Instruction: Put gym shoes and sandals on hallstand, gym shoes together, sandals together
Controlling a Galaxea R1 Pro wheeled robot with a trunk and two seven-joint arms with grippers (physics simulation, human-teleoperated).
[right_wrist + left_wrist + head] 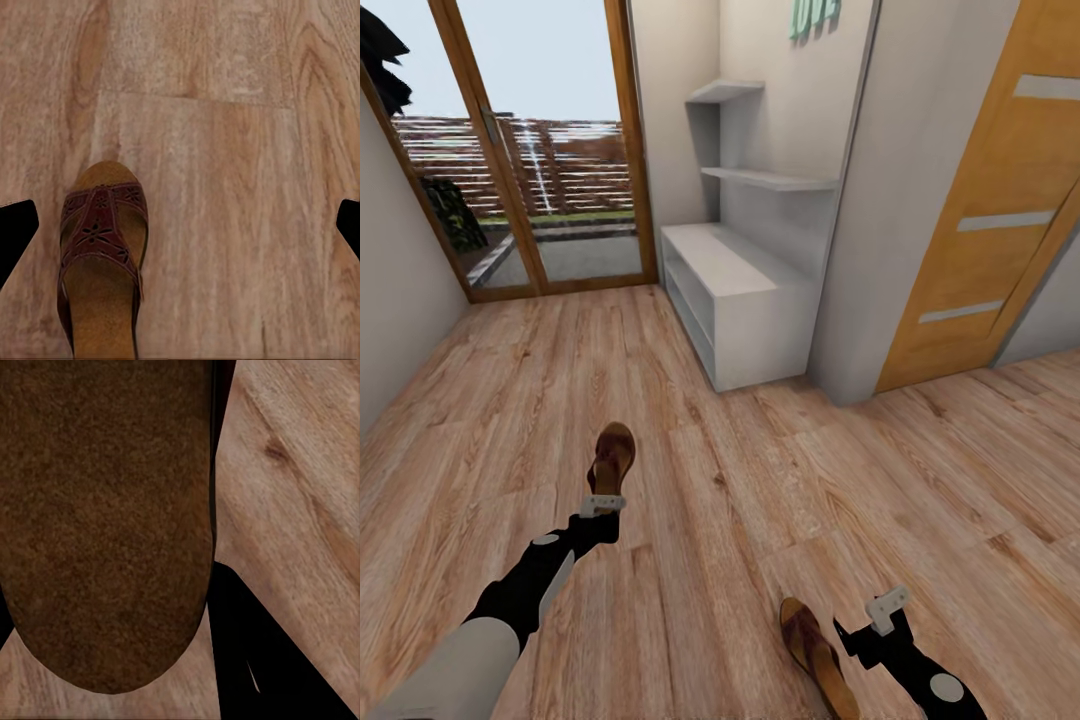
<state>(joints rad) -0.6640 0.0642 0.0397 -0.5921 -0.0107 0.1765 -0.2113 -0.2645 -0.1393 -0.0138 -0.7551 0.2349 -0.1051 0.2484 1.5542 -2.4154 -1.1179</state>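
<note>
Two grippers: our left gripper (pixel 603 505) is clamped on one sandal (pixel 611 458) above the corridor floor (pixel 760 480); our right gripper (pixel 887 608) hangs with fingers apart beside the other sandal (pixel 817 655). Ahead stands the hallstand (pixel 745 290), green wall lettering (pixel 815 15) unreadable.

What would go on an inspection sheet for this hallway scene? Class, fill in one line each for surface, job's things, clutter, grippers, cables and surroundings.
Surface: wood-plank floor, bare around the sandals.
Job's things: one sandal at the left gripper; second sandal on the floor beside the right gripper; shoe rack with nothing on it.
Clutter: nothing seen.
Grippers: left one holding a sandal; right open, holding nothing.
Cables: nothing seen.
Surroundings: glass door, wooden door.
</note>
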